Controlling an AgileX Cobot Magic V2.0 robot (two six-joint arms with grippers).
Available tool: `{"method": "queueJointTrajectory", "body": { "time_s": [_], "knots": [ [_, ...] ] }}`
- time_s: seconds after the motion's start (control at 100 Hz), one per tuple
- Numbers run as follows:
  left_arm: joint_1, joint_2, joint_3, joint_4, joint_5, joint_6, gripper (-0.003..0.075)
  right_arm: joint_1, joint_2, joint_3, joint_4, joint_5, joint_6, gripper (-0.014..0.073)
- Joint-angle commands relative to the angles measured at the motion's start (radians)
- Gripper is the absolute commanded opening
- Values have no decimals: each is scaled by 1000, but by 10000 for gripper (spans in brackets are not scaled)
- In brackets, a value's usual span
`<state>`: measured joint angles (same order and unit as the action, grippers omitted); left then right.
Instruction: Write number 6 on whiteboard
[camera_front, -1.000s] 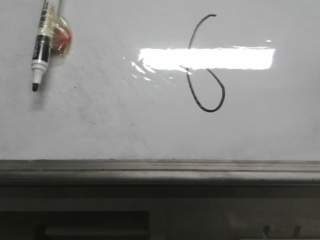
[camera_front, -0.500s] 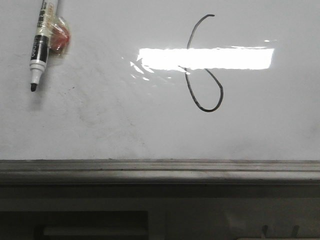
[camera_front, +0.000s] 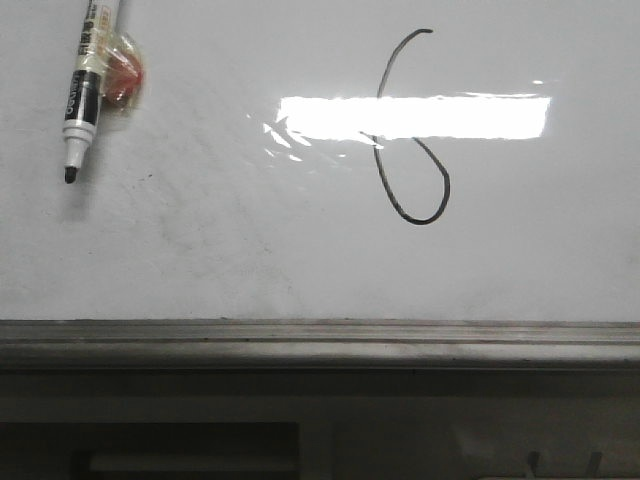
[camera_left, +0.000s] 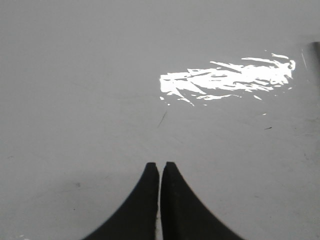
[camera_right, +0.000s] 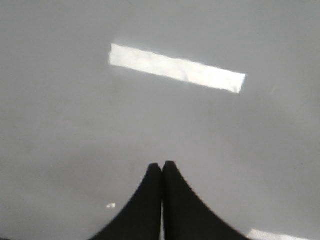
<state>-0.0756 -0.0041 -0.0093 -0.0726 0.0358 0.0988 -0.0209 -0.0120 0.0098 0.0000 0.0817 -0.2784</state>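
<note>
The whiteboard (camera_front: 200, 240) fills the front view, glossy white with faint grey smudges. The number 6 (camera_front: 412, 140) is drawn on it in thin black line, right of centre, its stem crossing a bright light glare. A black and white marker (camera_front: 84, 90) lies uncapped at the upper left, tip toward the ledge, with a red object in clear wrap (camera_front: 122, 72) beside it. No gripper shows in the front view. My left gripper (camera_left: 160, 165) is shut and empty over bare board. My right gripper (camera_right: 162, 164) is shut and empty over bare board.
A grey metal ledge (camera_front: 320, 340) runs along the board's near edge, with a dark grey cabinet front (camera_front: 320, 430) below it. A bright rectangular light glare (camera_front: 415, 116) lies across the board.
The front view shifted slightly and came back. The marker, the 6 and the board stand as before.
</note>
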Motion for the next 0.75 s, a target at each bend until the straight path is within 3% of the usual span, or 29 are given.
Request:
{"method": "queueJointTrajectory", "body": {
  "time_s": [0.0, 0.74],
  "knots": [
    [-3, -30, 49, -8, -72, -11, -20, -5, -15, 22, -26, -58, 6, -65],
    [-3, -30, 49, -8, -72, -11, -20, -5, -15, 22, -26, -55, 6, -65]
  ]
}}
